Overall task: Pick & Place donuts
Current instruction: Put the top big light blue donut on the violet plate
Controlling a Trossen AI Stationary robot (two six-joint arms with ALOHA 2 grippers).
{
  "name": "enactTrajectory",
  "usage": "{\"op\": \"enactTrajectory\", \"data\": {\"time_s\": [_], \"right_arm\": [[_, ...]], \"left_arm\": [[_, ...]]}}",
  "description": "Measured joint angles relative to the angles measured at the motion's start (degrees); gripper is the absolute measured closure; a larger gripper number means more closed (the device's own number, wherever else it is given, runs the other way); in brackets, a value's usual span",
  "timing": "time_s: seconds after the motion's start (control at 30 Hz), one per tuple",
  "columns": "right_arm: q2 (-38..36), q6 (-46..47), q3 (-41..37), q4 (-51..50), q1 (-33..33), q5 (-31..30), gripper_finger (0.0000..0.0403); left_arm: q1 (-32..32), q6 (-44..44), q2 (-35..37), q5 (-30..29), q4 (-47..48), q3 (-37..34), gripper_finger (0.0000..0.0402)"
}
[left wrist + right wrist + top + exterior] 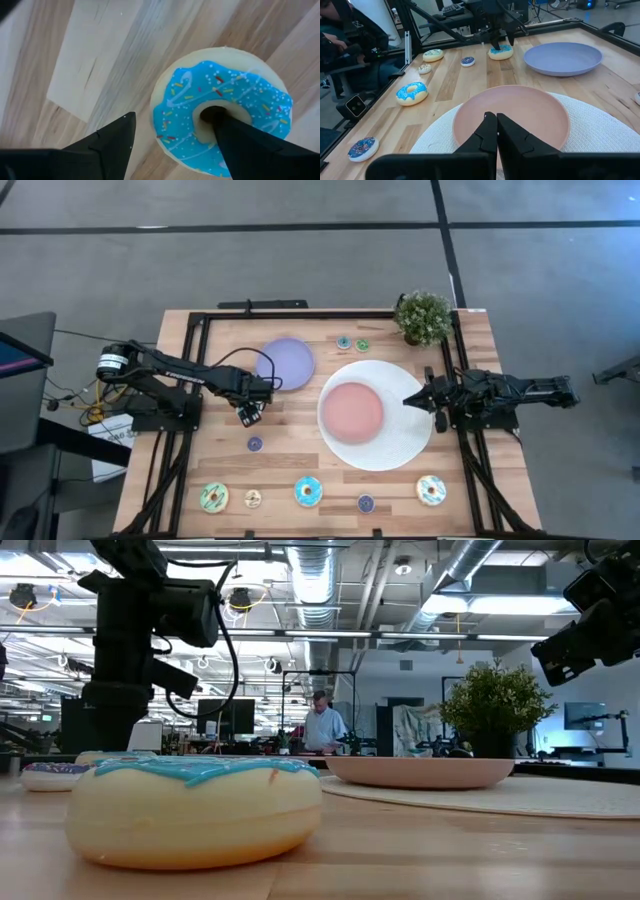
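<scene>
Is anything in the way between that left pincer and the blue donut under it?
No. The left pincer is open right over the blue donut, one finger over its hole, the other outside its rim.

The round pink plate (354, 411) is sitting on the large white woven mat (405, 450), with the round lilac plate (287, 363) lying to its left and the small green potted plant (423, 317) standing behind.

Lilac plate (287, 363), pink plate (351, 411) on a white mat (405, 442) (round), potted plant (423, 317) at the corner.
</scene>
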State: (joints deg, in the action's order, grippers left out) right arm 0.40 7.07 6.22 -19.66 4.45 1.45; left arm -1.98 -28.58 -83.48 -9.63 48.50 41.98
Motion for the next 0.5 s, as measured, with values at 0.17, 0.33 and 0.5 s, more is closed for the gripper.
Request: {"op": "enactTrajectory", "data": {"time_s": [0.17, 0.33, 0.5], "right_arm": [[0.00, 0.02, 0.02, 0.00, -0.01, 0.01, 0.0403], [0.00, 0.00, 0.00, 0.00, 0.00, 0.00, 0.0403], [0.00, 0.00, 0.02, 0.02, -0.01, 0.00, 0.0403]], "left_arm": [[0.02, 0.05, 0.00, 0.07, -0.06, 0.00, 0.0161], [0.02, 0.05, 0.00, 0.20, -0.17, 0.00, 0.0212], [0.02, 0.05, 0.00, 0.22, -0.12, -0.02, 0.0252]]}}
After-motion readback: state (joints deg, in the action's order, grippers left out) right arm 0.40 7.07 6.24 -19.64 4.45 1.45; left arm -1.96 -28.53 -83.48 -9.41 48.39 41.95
